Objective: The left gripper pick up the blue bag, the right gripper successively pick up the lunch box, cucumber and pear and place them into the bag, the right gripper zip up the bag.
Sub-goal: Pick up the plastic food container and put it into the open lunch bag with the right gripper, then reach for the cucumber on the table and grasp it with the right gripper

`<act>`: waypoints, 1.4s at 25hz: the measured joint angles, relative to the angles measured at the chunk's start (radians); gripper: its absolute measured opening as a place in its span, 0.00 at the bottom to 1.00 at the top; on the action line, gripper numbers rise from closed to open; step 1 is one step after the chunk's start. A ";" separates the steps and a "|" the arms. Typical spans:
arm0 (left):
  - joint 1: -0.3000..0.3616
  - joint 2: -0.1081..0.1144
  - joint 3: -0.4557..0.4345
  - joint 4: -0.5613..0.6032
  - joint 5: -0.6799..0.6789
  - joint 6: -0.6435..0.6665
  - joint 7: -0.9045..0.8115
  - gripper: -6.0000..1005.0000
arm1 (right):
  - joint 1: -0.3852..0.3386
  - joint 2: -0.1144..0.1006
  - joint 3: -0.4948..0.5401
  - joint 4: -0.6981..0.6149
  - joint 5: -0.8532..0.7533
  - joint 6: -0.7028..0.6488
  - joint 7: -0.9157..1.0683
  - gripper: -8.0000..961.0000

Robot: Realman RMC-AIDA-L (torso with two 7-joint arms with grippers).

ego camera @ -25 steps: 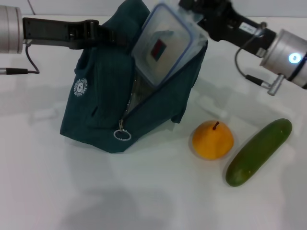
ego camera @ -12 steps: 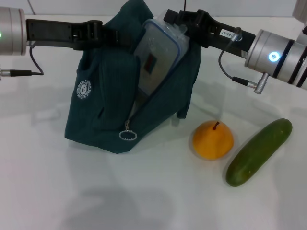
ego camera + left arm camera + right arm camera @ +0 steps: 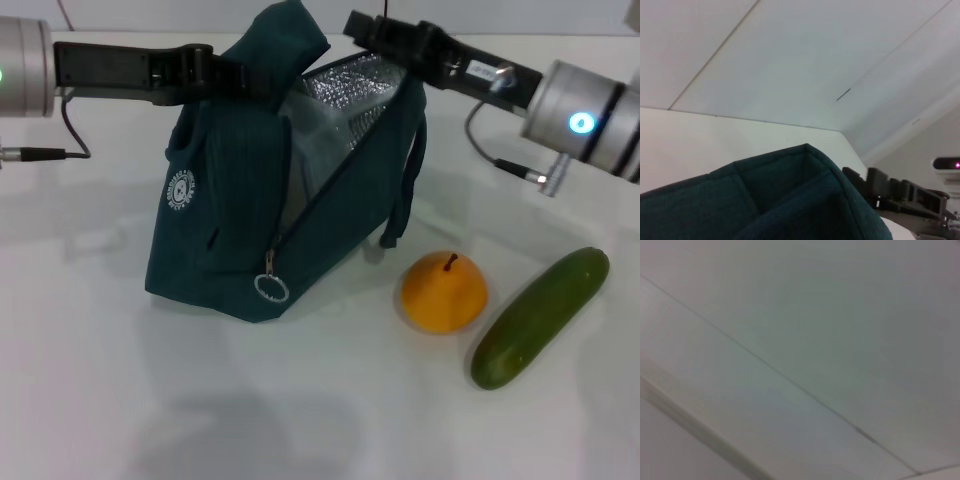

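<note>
On the white bench (image 3: 120, 400) the bag (image 3: 240, 240) stands held up at its top edge by the left gripper (image 3: 250, 78), which is clamped on the fabric. Its mouth gapes, showing silver lining and something pale inside, probably the lunch box, though I cannot make it out for certain. The right gripper (image 3: 362, 24) sits at the far rim of the opening; whether its fingers are spread or closed I cannot tell, and I see nothing in them.

The pear (image 3: 443, 291) rests just right of the bag, stem up, and the cucumber (image 3: 540, 317) lies slantwise beside it, near but not touching.

By my judgement the box step is done or nearly so, and the cucumber is due. That calls for the right arm to clear the bag and come down across the cucumber's middle, while the left keeps the mouth wide.

The bench is plain and glossy; the right wrist view shows only pale wall or ceiling panels.
</note>
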 joint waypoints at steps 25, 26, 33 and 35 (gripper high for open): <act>0.044 0.007 0.007 0.012 -0.015 0.004 0.030 0.06 | -0.274 -0.267 -0.142 -0.904 -0.589 -0.481 0.173 0.70; 0.045 0.006 0.007 0.012 -0.015 0.004 0.032 0.06 | -0.254 -0.271 -0.142 -0.917 -0.636 -0.497 0.160 0.70; 0.050 -0.008 0.000 0.008 -0.017 -0.011 0.031 0.06 | -0.126 -0.216 -0.253 -1.063 -1.034 -0.584 0.110 0.87; 0.052 -0.016 -0.001 0.009 -0.024 -0.016 0.029 0.06 | -0.125 -0.174 -0.267 -1.134 -1.110 -0.584 0.074 0.91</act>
